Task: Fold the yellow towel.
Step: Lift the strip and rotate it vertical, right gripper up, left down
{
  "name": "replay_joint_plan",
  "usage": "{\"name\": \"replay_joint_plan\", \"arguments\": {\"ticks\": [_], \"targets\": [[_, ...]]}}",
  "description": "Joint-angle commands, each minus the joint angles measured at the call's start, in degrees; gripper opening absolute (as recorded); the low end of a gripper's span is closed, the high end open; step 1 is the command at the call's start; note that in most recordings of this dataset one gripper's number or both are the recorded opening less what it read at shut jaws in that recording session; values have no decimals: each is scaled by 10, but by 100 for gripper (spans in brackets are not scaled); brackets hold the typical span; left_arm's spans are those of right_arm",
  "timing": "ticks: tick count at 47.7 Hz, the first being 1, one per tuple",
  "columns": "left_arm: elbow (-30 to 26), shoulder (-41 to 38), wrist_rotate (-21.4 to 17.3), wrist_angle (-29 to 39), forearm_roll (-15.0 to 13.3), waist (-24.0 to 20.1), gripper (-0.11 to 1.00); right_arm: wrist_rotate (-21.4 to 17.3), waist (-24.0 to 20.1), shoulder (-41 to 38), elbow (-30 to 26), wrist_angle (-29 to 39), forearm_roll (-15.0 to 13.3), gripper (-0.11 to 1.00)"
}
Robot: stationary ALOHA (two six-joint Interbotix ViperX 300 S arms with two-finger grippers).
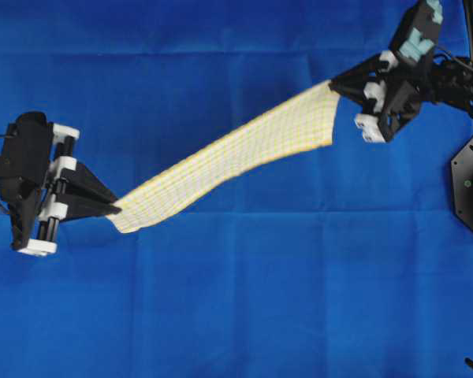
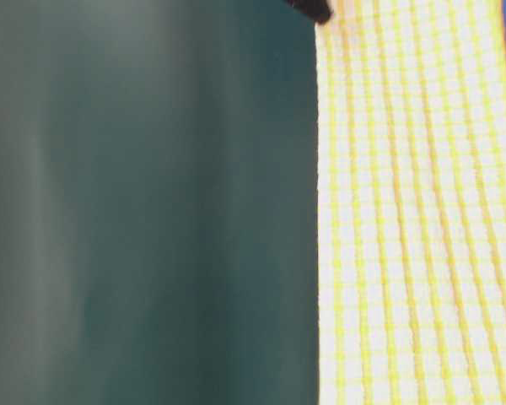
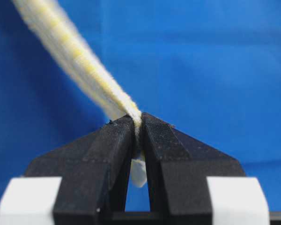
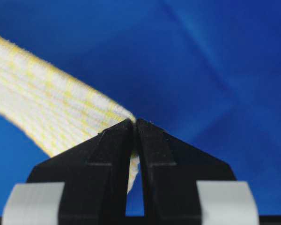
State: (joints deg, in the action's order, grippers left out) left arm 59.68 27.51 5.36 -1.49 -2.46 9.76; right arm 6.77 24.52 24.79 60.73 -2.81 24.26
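Left claw (image 1: pixel 117 209) pinched tight on one end of the towel (image 1: pixel 236 157); right claw (image 1: pixel 333 82) clamped just as hard on the other, up at two o'clock. Towel strung taut between them, slanting from eight to two across the middle, above the blue cloth (image 1: pixel 221 299). Both arms reaching inward, fingers slanting down.
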Motion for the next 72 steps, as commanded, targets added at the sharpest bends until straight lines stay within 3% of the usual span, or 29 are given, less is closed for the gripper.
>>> {"name": "replay_joint_plan", "arguments": {"ticks": [1,14,25,41,52,72], "targets": [[-27,-20,0,-22,-1,18,4,2,21,-18,-28,-16,-10,4],[-104,-113,-9,-62,-1,46,4,4,59,-92,-95,-26,-39,4],[-221,-226,-17,-52,2,46,4,4,70,-134,-144,-25,-61,4],[-366,-323,-110,-20,2,46,4,5,81,-153,-176,-24,-82,4],[-413,-360,-119,-19,3,46,4,5,85,-156,-180,-25,-83,4],[-447,-392,-120,-18,3,44,4,5,88,-133,-161,-23,-88,4]]}}
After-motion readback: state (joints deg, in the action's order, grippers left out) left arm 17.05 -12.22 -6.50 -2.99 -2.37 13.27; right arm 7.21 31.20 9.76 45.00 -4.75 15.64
